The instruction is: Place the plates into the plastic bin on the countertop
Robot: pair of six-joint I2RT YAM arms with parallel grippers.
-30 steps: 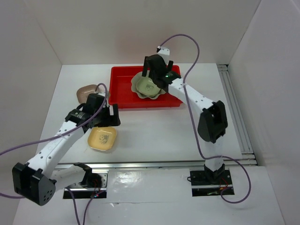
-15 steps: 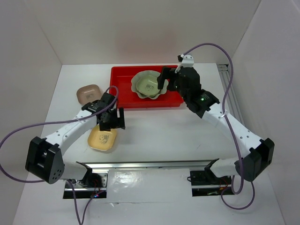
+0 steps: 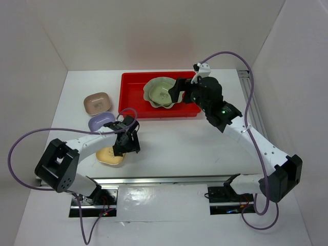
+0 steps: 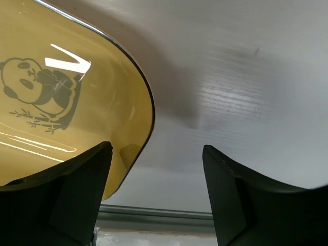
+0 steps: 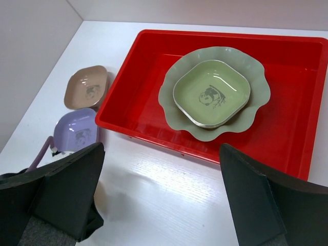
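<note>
The red plastic bin (image 3: 132, 95) stands at the back of the white countertop (image 3: 174, 143). In it lies the large pale-green scalloped plate (image 3: 151, 100) with the small green dish (image 3: 162, 93) nested inside; both show in the right wrist view (image 5: 256, 102) (image 5: 211, 92). The pink-tan dish (image 3: 97, 102) and lavender dish (image 3: 101, 122) sit left of the bin. The yellow dish (image 3: 107, 155) lies nearer me. My left gripper (image 3: 128, 142) is open and low at its right edge, the rim (image 4: 146, 128) just inside the left finger. My right gripper (image 3: 177, 93) is open and empty, above the bin's right part.
A metal rail (image 3: 169, 179) runs along the near edge of the countertop and another (image 3: 256, 118) along its right side. White walls close in the left, back and right. The left arm's purple cable (image 3: 31, 138) loops over the left part of the countertop.
My right gripper has drawn back to the right from the green dish, which stays in the scalloped plate. My left gripper has come down to the yellow dish's right edge, uncovering the lavender dish.
</note>
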